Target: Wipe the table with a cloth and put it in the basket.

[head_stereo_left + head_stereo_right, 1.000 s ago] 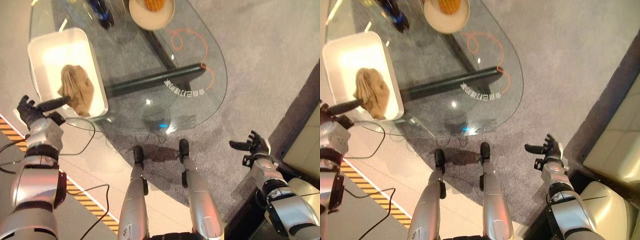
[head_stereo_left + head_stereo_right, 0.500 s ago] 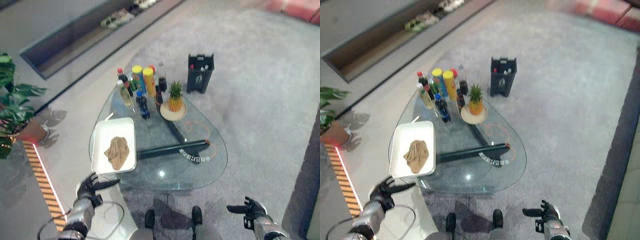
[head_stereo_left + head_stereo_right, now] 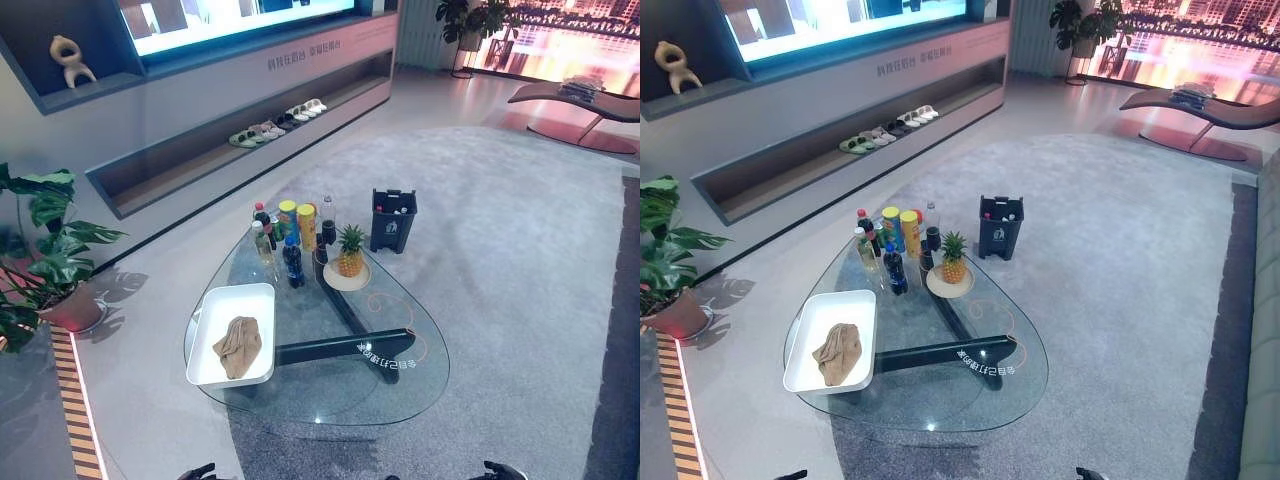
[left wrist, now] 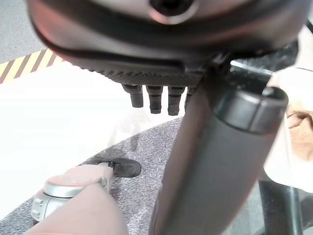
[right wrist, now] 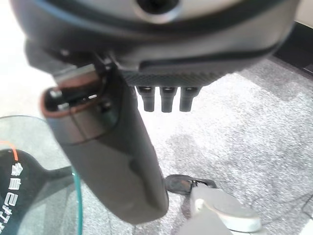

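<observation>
Far left there's a potted plant [image 3: 45,255] on the floor, then the glass table [image 3: 400,385] at the left edge of the grey rug [image 3: 520,260]. The cloth [image 3: 237,346] is a crumpled tan lump lying inside the white basket [image 3: 205,330], which sits on the table's left end. The left hand [image 4: 195,112] is down low off the table's near left edge, well apart from the cloth; in the left wrist view its fingers [image 4: 154,98] are straight, the thumb sticks out, and it's got nothing in it, with a bit of basket and cloth showing past the thumb. Further along the table there's a bunch of bottles and cans [image 3: 285,230], then a pineapple [image 3: 349,252] on a plate [image 3: 335,282], and a dark bin [image 3: 392,221] on the rug behind. The right hand [image 5: 122,127] is off the table's near right side, over the rug, fingers [image 5: 166,100] straight and loose too, holding nothing.
</observation>
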### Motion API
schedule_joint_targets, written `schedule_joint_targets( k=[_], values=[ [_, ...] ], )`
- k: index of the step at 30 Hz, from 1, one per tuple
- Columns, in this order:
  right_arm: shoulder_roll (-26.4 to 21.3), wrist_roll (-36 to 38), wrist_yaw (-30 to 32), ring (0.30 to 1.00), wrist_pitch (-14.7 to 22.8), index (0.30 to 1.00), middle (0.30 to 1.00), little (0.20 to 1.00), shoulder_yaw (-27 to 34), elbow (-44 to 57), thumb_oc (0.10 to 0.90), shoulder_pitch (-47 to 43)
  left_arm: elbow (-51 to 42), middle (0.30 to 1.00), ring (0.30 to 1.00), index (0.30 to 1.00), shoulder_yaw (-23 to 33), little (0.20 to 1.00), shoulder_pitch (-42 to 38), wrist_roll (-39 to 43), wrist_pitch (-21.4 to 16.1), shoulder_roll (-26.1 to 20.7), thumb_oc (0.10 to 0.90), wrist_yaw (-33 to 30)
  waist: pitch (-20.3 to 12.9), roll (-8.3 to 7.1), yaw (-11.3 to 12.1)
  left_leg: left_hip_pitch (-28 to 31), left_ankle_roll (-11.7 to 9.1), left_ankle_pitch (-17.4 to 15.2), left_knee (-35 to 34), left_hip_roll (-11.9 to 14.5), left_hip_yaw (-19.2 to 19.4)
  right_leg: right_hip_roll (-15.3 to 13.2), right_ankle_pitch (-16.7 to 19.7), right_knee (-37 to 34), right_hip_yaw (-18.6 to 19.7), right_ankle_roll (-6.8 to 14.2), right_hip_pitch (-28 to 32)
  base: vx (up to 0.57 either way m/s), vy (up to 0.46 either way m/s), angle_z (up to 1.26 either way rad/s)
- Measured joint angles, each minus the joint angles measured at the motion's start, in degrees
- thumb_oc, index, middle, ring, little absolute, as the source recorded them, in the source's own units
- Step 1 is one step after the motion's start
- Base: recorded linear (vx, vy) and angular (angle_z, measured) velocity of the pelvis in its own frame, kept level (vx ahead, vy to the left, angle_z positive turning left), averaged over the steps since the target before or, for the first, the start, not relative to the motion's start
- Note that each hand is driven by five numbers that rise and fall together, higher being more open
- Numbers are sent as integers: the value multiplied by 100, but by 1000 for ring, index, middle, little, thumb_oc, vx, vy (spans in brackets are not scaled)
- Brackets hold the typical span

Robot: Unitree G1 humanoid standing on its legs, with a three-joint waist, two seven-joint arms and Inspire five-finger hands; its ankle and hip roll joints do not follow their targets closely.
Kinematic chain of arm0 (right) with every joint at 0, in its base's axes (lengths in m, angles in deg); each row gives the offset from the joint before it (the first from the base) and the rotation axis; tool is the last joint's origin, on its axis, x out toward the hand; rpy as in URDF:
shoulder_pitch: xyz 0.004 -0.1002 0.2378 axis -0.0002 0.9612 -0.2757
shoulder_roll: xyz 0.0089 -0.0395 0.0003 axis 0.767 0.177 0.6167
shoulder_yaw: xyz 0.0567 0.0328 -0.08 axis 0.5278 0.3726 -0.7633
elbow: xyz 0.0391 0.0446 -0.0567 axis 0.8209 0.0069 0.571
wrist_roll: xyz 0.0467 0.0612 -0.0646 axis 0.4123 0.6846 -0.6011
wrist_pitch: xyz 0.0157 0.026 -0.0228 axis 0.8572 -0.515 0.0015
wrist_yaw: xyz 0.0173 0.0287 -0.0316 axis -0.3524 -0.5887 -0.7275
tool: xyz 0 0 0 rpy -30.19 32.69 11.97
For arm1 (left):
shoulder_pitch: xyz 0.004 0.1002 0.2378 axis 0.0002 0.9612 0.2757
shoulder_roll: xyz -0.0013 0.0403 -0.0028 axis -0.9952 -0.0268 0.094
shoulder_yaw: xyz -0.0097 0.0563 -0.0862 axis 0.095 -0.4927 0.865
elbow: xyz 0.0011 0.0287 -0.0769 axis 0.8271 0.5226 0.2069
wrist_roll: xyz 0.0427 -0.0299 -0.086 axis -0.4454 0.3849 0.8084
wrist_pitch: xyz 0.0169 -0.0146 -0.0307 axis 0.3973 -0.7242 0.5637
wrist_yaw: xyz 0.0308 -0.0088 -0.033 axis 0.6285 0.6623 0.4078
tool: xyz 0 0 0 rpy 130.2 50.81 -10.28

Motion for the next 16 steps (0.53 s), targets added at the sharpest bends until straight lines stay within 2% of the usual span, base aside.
schedule_joint_targets(
  k=[16],
  values=[
    [15, -212, -31, 900, 4, 900, 900, 900, -7, 2, 800, 30, 1, 900, 900, 900, -106, 900, 6, -84, 25, 56, 800, 14, 16, -46, 8, 69, 24, 17, 5, 11, -53, 11, -6, 0, -72, -14, 72, 15, -4, 2]
  ],
)
